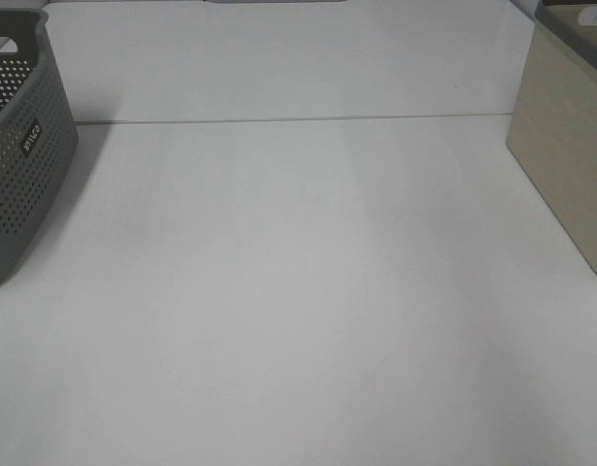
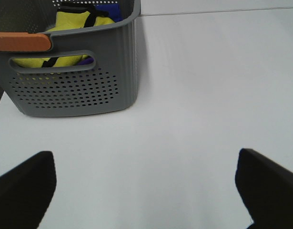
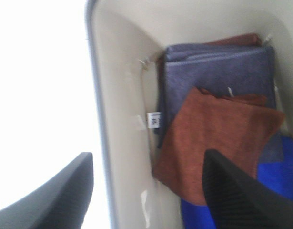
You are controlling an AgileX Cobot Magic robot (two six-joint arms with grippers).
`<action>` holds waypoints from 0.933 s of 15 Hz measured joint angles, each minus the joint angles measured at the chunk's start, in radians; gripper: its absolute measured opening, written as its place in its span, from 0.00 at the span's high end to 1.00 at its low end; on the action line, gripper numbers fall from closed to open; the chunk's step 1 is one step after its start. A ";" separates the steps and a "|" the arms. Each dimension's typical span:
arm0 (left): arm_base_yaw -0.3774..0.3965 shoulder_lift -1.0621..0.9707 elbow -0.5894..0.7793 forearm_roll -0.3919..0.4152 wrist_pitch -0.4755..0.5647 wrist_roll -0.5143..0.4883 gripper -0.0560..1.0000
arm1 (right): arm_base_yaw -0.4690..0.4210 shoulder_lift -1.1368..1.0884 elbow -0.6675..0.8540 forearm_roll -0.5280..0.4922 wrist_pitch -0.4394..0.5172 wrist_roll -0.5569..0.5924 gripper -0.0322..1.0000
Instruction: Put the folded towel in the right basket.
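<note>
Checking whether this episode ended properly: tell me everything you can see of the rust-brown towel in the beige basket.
The rust-brown towel looks like soft, nappy cloth, folded flat into a rough square. It lies askew inside the beige basket, on top of a grey-blue folded towel and overlapping a bright blue cloth. The open right claw hangs over it, not gripping it.

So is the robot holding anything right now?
No, nothing. The left end effector and the right end effector are both open and empty. The brown towel lies loose in the beige basket.
</note>
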 joint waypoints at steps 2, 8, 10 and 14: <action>0.000 0.000 0.000 0.000 0.000 0.000 0.03 | 0.070 -0.047 0.000 -0.017 0.000 0.013 0.30; 0.000 0.000 0.000 0.000 0.000 0.000 0.03 | 0.216 -0.309 0.191 -0.097 -0.002 0.091 0.22; 0.000 0.000 0.000 0.000 0.000 0.000 0.03 | 0.217 -0.464 0.385 -0.093 -0.002 0.104 0.22; 0.000 0.000 0.000 0.000 0.000 0.000 0.03 | 0.217 -0.763 0.789 -0.092 -0.003 0.104 0.22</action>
